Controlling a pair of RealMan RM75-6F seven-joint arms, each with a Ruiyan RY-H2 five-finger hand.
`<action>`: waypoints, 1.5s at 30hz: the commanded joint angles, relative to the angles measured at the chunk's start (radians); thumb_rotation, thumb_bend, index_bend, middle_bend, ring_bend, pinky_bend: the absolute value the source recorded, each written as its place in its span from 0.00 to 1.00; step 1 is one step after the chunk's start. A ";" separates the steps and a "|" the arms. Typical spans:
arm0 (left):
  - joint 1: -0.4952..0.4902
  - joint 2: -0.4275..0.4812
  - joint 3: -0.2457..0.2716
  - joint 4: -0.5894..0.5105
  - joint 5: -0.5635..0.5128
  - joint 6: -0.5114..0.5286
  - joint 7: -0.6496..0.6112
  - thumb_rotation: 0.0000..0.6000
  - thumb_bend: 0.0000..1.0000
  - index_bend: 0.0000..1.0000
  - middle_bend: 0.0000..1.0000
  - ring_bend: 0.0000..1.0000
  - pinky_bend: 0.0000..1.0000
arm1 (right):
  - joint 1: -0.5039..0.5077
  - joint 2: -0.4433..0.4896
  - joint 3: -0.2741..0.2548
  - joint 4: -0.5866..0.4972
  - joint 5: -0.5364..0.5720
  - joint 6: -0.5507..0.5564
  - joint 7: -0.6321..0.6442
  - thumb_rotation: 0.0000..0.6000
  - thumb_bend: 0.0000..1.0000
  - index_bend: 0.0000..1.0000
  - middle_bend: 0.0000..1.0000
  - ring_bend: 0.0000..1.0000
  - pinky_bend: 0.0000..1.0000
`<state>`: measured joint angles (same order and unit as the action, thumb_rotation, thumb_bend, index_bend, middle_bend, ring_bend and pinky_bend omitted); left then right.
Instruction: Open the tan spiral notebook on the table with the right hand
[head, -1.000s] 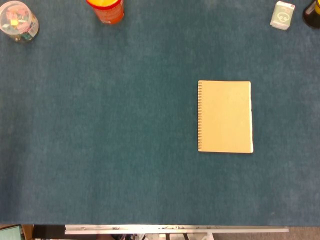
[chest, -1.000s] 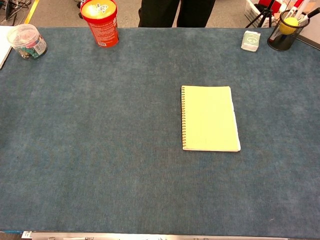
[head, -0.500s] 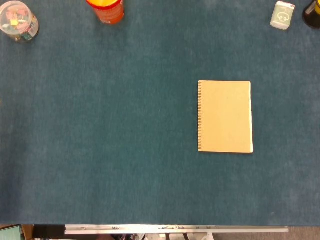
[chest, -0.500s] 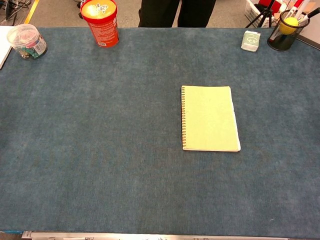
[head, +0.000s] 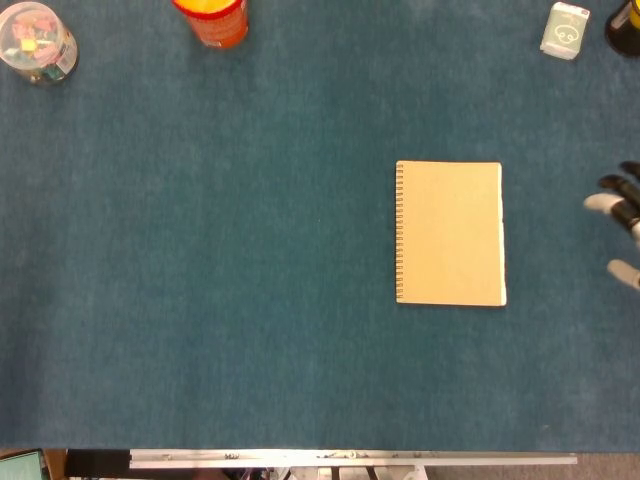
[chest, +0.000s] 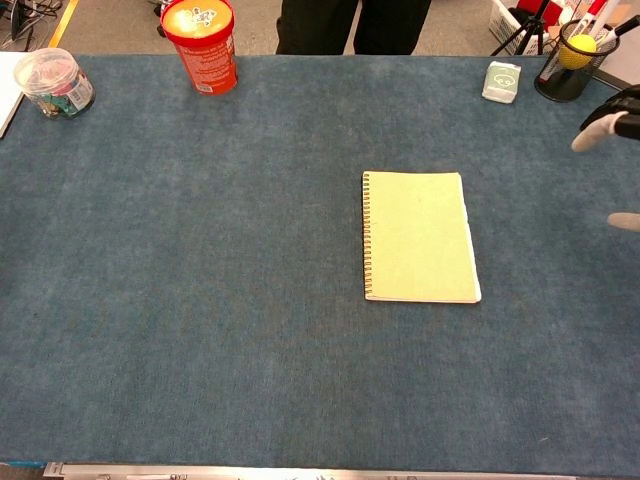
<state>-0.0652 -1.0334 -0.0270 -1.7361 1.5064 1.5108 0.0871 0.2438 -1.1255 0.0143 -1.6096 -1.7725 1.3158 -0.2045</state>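
The tan spiral notebook (head: 450, 233) (chest: 418, 237) lies closed and flat on the blue table, right of centre, with its wire spine along the left edge. My right hand (head: 622, 222) (chest: 613, 150) shows only as a few fingertips at the right border of both views, well to the right of the notebook and apart from it. The fingertips are spread and nothing is between them. My left hand is in neither view.
A red canister (chest: 201, 45) and a clear jar of small items (chest: 54, 82) stand at the far left. A small white pack (chest: 501, 82) and a mesh pen cup (chest: 571, 62) stand at the far right corner. A person stands behind the table (chest: 150, 300).
My right hand has come into both views from the right edge; before, no hand was visible. The notebook has not moved.
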 joint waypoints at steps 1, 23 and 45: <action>0.004 0.004 0.006 0.000 0.004 0.001 -0.004 1.00 0.51 0.30 0.27 0.15 0.17 | 0.035 -0.043 -0.014 0.018 -0.015 -0.050 -0.027 1.00 0.00 0.34 0.28 0.17 0.21; 0.020 0.010 0.023 0.011 0.001 -0.008 -0.023 1.00 0.51 0.30 0.27 0.15 0.17 | 0.150 -0.257 -0.076 0.154 -0.002 -0.249 -0.103 1.00 0.01 0.31 0.26 0.14 0.21; 0.026 0.003 0.016 0.041 -0.017 -0.011 -0.034 1.00 0.51 0.30 0.27 0.15 0.17 | 0.186 -0.376 -0.086 0.286 0.040 -0.260 -0.113 1.00 0.03 0.31 0.26 0.14 0.21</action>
<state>-0.0390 -1.0302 -0.0107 -1.6949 1.4891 1.4993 0.0531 0.4287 -1.4978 -0.0718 -1.3270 -1.7349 1.0545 -0.3185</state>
